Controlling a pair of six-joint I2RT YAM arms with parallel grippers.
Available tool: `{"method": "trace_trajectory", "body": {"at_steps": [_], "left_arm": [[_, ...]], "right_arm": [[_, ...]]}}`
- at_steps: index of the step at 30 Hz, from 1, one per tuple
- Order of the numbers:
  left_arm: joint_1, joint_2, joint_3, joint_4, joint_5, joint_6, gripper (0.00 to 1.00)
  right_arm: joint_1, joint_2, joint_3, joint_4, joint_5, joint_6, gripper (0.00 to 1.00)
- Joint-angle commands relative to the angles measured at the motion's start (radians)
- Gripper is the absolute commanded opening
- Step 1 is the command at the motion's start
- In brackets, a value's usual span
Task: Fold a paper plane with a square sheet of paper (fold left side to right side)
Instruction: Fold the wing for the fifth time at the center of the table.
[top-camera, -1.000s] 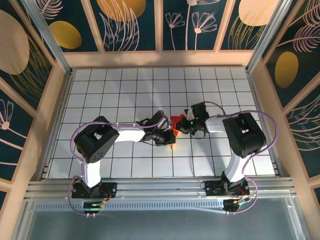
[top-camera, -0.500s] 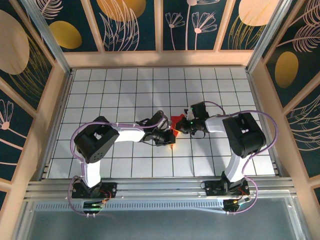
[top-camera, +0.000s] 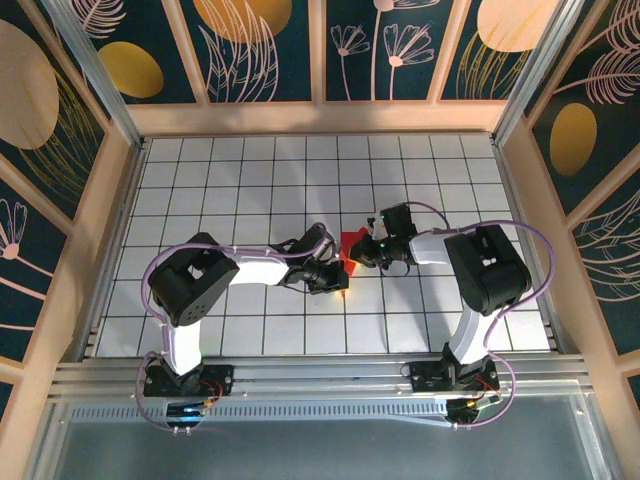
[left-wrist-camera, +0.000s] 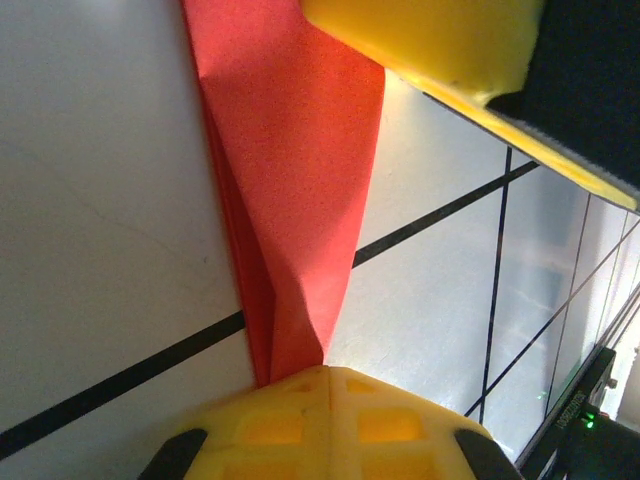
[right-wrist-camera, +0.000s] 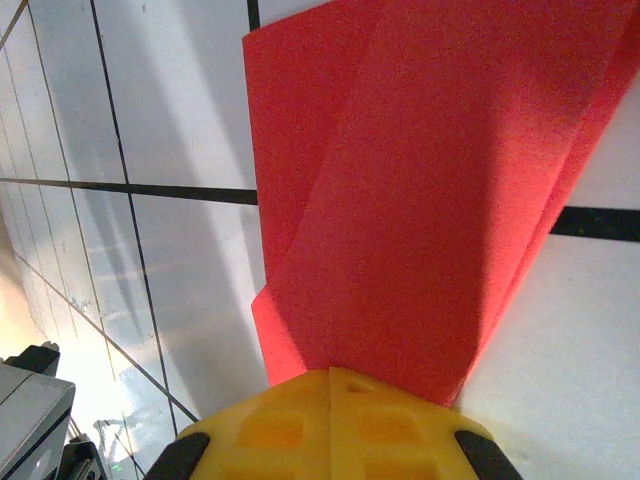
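Closest to me, a metal rail (top-camera: 320, 372) carries both arm bases. From it the left arm (top-camera: 190, 290) and right arm (top-camera: 485, 270) bend inward over the white gridded table (top-camera: 200, 180). They meet near the middle of the grid, where the left gripper (top-camera: 337, 276) and right gripper (top-camera: 363, 252) sit almost nose to nose with the red paper (top-camera: 350, 243) between them. From above, the black wrists get in the way, so I see just a small red wedge between the grippers and a sliver by the left one's tip. The wrist cameras fill that in. The left one shows a narrow folded strip with layered edges down one side, lying on the tiles. It runs into the left gripper's yellow fingers (left-wrist-camera: 330, 425), whose jaws are pressed together on its near end, while a yellow finger of the other gripper (left-wrist-camera: 440, 40) covers its far end. The right one shows a broader folded flap with a slanted crease, its end pinched in that gripper's closed yellow fingers (right-wrist-camera: 330, 425). Farther back, the grid runs to a pale wooden frame (top-camera: 320, 118) and dark panels (top-camera: 280, 60) painted with gold leaves and flowers.
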Motion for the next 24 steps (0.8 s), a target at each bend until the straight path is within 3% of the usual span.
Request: {"method": "trace_trajectory", "body": {"at_steps": [1,12,24], "left_arm": [[-0.007,0.036,-0.002,-0.106,-0.058,0.033,0.00],[-0.010,0.041,-0.001,-0.140,-0.097,0.049,0.00],[-0.010,0.041,0.002,-0.160,-0.111,0.056,0.00]], "right_arm": [[0.011,0.016,0.006,-0.096,0.113,-0.028,0.00],[0.017,-0.167,-0.067,-0.045,0.061,-0.014,0.00],[0.072,-0.089,-0.081,0.070,0.032,0.021,0.00]]}}
